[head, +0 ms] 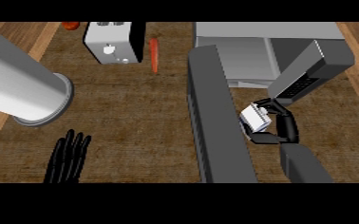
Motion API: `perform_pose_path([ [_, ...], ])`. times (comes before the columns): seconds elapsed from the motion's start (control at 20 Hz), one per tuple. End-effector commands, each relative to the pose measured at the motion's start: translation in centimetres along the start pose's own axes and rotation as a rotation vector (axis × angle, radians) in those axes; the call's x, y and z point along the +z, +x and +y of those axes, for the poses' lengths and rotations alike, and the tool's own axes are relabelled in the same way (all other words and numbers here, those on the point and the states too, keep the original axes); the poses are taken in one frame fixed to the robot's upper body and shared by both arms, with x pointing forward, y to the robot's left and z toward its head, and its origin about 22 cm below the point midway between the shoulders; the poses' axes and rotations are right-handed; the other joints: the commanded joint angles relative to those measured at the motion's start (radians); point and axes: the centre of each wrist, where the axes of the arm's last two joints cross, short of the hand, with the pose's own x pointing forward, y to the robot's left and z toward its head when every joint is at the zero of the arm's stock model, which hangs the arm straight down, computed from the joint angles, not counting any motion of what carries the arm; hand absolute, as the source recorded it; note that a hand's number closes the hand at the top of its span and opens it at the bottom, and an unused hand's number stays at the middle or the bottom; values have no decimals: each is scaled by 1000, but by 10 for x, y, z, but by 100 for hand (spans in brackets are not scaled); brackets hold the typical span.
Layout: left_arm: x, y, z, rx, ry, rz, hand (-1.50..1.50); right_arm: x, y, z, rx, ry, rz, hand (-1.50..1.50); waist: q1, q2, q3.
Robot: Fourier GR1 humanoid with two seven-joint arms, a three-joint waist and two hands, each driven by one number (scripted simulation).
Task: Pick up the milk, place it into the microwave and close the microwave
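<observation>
Milk (255, 117) half-hidden by right hand (279, 126)

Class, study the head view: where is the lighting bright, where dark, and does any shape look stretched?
Head view: the grey cylinder at left is brightest, shading from white to grey; the open microwave door reads dark and flat; the milk in the right robot hand stands out white; the left robot hand is near-black with little detail; the door looks stretched toward the lower edge.

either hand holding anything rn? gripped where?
Right hand is curled round the milk carton, fingers above and below it, in front of the open microwave. Left hand holds nothing, fingers straight.
</observation>
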Motion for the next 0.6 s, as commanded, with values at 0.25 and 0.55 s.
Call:
perform_pose_path([
  [0.25, 19, -4, -3, -4, 20, 13, -150, -1, 13, 65, -102, 48, -134, 150, -18, -6, 2],
  [0.55, 4, -7, 28, -19, 40, 10, -150, -39, 40, 53, -4, -29, -149, 150, -25, -6, 1],
])
